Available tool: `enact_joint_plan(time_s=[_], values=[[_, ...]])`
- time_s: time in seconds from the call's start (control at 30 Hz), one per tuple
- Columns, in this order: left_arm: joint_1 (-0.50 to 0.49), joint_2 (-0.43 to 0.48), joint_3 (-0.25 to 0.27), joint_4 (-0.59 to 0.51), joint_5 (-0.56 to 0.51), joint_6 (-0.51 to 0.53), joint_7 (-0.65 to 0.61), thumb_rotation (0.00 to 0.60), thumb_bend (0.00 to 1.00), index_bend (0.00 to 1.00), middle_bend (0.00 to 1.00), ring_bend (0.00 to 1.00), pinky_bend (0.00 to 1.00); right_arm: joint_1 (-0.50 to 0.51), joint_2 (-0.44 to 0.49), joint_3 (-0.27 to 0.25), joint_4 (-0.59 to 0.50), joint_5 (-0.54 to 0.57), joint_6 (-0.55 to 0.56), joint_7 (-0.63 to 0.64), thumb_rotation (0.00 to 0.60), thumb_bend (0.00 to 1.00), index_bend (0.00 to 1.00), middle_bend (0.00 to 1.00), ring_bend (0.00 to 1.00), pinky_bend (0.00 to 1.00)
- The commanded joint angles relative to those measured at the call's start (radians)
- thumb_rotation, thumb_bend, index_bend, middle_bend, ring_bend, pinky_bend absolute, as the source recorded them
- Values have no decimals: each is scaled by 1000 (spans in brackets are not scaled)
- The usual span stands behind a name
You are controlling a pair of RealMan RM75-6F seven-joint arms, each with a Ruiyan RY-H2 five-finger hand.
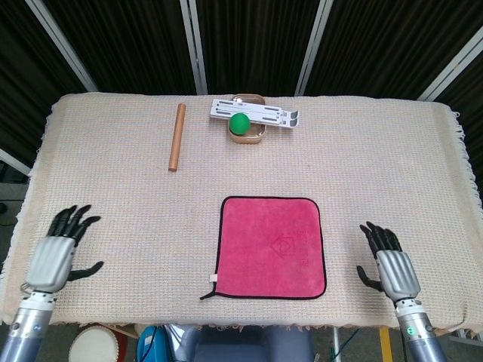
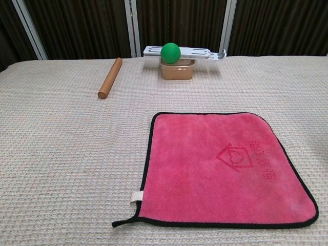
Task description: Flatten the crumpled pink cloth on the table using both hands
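Note:
The pink cloth (image 1: 271, 246) with a black border lies spread flat on the table, near the front edge; in the chest view the pink cloth (image 2: 220, 166) shows a small heart-house emblem and no folds. My left hand (image 1: 59, 253) hovers far to the left of it, fingers spread, holding nothing. Well off the cloth's right side is my right hand (image 1: 391, 265), fingers apart and empty too. Neither hand touches the cloth. The chest view shows no hand.
A wooden rod (image 1: 176, 136) lies at the back left. A green ball (image 1: 240, 123) sits in a small tan bowl (image 2: 177, 70) under a white rack (image 1: 253, 113) at the back centre. A beige woven mat (image 1: 113, 204) covers the table.

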Motion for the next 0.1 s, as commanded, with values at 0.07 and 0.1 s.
enact_joint_plan(time_s=[0.07, 0.1], values=[[100, 56, 21, 50, -12, 92, 47, 600, 89, 154, 25, 0, 0, -13, 16, 12, 20, -14, 30, 4, 600, 367, 0, 0, 0, 0], [112, 62, 23, 61, -22, 94, 33, 600, 88, 151, 24, 0, 0, -17, 19, 15, 25, -17, 38, 5, 600, 365, 0, 0, 0, 0]])
